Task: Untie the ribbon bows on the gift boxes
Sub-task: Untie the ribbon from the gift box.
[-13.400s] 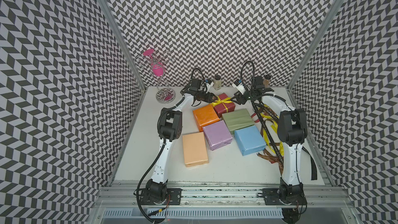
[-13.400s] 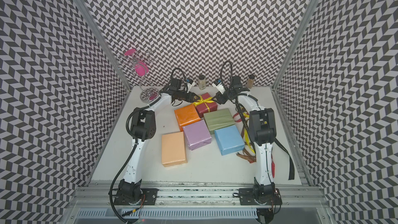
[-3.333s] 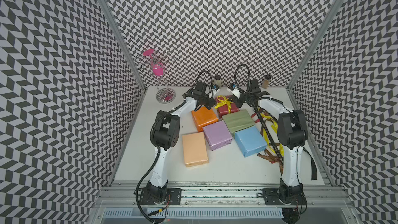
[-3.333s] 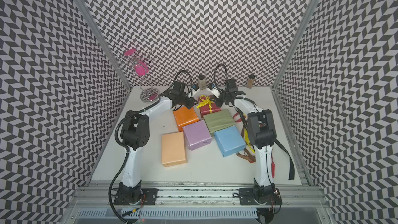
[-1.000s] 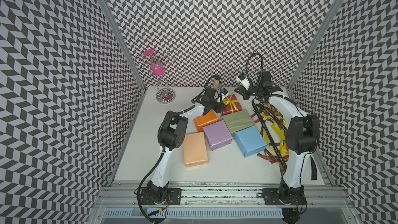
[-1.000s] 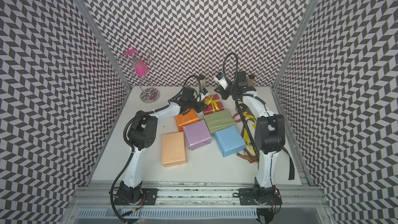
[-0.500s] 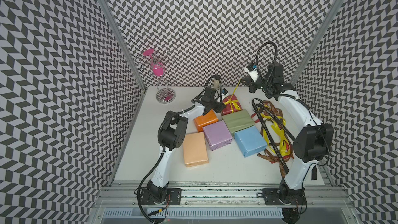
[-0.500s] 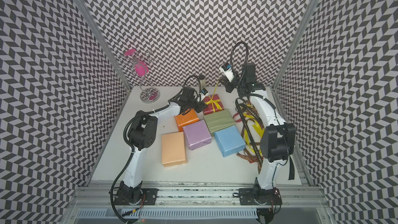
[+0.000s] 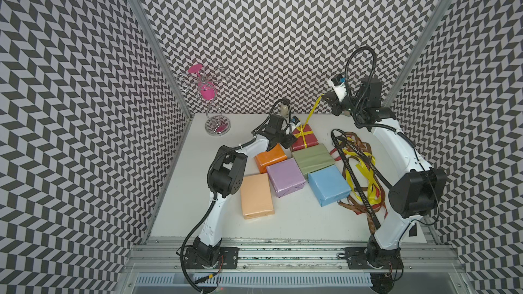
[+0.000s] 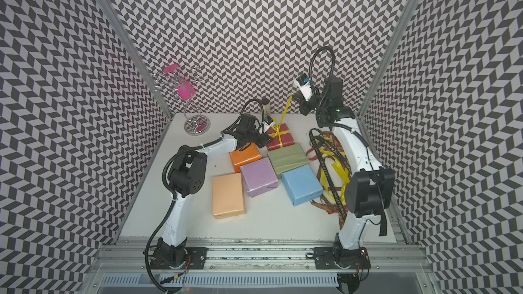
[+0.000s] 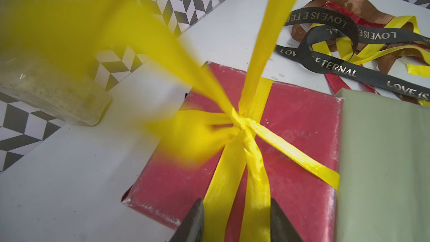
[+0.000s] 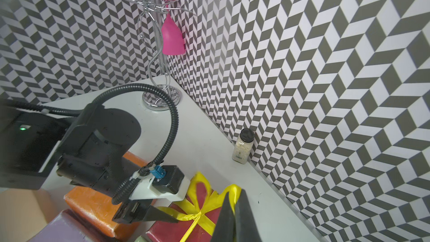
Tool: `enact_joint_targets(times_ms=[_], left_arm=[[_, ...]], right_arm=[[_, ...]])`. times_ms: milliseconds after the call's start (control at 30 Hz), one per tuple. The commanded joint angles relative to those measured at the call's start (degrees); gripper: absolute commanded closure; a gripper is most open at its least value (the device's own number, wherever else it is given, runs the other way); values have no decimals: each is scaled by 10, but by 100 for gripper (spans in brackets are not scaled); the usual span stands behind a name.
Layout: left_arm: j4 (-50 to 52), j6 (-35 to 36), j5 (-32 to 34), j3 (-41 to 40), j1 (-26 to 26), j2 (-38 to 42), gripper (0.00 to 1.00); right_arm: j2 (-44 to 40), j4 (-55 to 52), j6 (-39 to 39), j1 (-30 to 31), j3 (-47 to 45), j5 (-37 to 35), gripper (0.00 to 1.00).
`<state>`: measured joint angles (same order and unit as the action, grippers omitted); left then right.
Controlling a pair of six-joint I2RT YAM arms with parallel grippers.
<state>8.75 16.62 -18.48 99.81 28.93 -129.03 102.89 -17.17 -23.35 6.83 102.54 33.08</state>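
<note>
Six gift boxes lie in a cluster in both top views. The peach (image 9: 256,195), lilac (image 9: 285,176), orange (image 9: 270,156), sage green (image 9: 311,158) and light blue (image 9: 328,189) boxes are bare. At the back, the dark red box (image 9: 311,142) (image 10: 287,140) still carries a yellow ribbon bow (image 11: 242,122) (image 12: 197,196). My left gripper (image 9: 287,140) (image 11: 236,222) rests on that box's near edge, open, its jaws straddling two yellow strands. Raised near the back wall, my right gripper (image 9: 325,98) (image 12: 233,192) is shut on one yellow tail (image 9: 311,110), which runs taut down to the knot.
A tangle of loose ribbons (image 9: 359,171), black lettered, yellow, brown and red, lies right of the boxes beside my right arm. A spice jar (image 9: 283,108) (image 12: 243,146) stands at the back wall. A wire stand (image 9: 217,128) holding a pink glass occupies the back left corner.
My right gripper has risen up and to the right from beside the red box, drawing the yellow tail out taut. The left gripper has stayed on the box.
</note>
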Motion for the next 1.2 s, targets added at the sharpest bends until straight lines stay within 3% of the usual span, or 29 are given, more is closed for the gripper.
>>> enact_joint_targets(times_ms=[0,100,167,233,300,467,700,800,1167], left_arm=[[42,-5,2,-10,4,-10,56],[43,-5,0,-10,3,-7,56],[44,-7,-3,-9,4,-6,56],[46,-8,-5,-7,3,-5,56],[49,-9,-7,-4,3,-4,56],[50,-11,-7,0,2,-4,56],[52,-15,-9,5,1,-8,56],[53,-18,-9,7,1,-10,56],[51,-20,-16,7,0,-7,56]], right_arm=[[37,31,55,-4,13,-87,94],[105,-12,80,-14,72,-115,94],[148,-45,83,-17,115,-130,81],[186,-73,88,-20,152,-154,59],[199,-88,79,-21,166,-157,44],[153,-72,43,5,97,-169,32],[106,-60,52,54,-28,-126,32],[118,-71,68,62,-42,-108,38],[165,-79,77,87,-61,-116,44]])
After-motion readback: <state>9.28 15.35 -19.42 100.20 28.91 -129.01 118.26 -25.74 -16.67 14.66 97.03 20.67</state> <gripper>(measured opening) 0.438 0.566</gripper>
